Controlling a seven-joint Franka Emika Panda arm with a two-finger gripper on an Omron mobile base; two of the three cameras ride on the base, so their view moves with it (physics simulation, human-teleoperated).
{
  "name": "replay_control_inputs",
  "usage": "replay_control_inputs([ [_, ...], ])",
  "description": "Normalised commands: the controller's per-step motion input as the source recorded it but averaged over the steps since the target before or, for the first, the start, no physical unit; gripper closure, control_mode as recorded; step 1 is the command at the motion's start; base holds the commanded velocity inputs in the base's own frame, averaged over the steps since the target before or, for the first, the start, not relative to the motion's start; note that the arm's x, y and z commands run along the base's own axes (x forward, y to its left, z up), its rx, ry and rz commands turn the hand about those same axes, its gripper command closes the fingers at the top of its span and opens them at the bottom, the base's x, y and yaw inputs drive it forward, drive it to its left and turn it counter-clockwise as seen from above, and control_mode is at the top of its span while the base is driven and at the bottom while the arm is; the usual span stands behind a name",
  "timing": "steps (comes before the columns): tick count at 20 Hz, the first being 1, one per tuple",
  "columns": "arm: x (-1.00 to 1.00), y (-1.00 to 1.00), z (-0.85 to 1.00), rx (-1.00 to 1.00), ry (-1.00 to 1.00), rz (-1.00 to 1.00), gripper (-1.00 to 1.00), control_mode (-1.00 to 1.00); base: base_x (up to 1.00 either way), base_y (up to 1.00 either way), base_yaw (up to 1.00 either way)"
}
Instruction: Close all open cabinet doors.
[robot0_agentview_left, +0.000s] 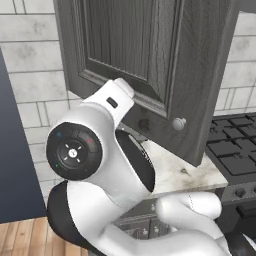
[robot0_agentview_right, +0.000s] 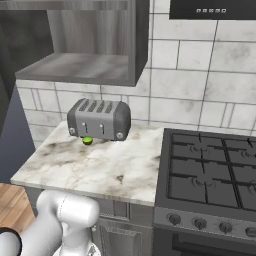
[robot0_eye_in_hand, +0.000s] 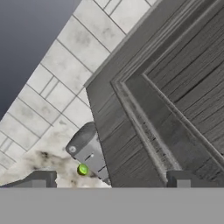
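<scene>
Dark grey wood grain dominates the left base view, where the cabinet door hangs swung out from the wall over the marble counter, its round silver knob near the lower free corner. The arm reaches up against the door's lower framed edge. In the hand view the gripper shows two dark fingertips spread well apart with nothing between them, so the claw is released; one tip sits before the marble counter, the other before the door's face. Past the door's edge lie a grey toaster and a small green ball on the counter. The right base view shows the cabinet's open shelf above the toaster, with the stove to its right. The step in hand seems to be pushing this door shut. Next the hand likely needs to press the door's outer face and sweep it round toward the cabinet front, keeping contact near the free edge.
</scene>
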Motion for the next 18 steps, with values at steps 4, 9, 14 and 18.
replay_control_inputs([
  [4,0.93,0.0,0.0,0.0,0.01,0.0,-1.0,-1.0,0.0,0.0,0.0],
  [9,0.82,-0.15,0.02,0.0,0.03,0.0,-1.0,-1.0,0.0,0.0,0.0],
  [14,0.46,-0.32,0.03,0.0,0.01,0.0,-1.0,-1.0,0.0,0.0,0.0],
  [18,0.28,-0.42,0.04,0.0,0.0,0.01,-1.0,-1.0,0.0,0.0,0.0],
])
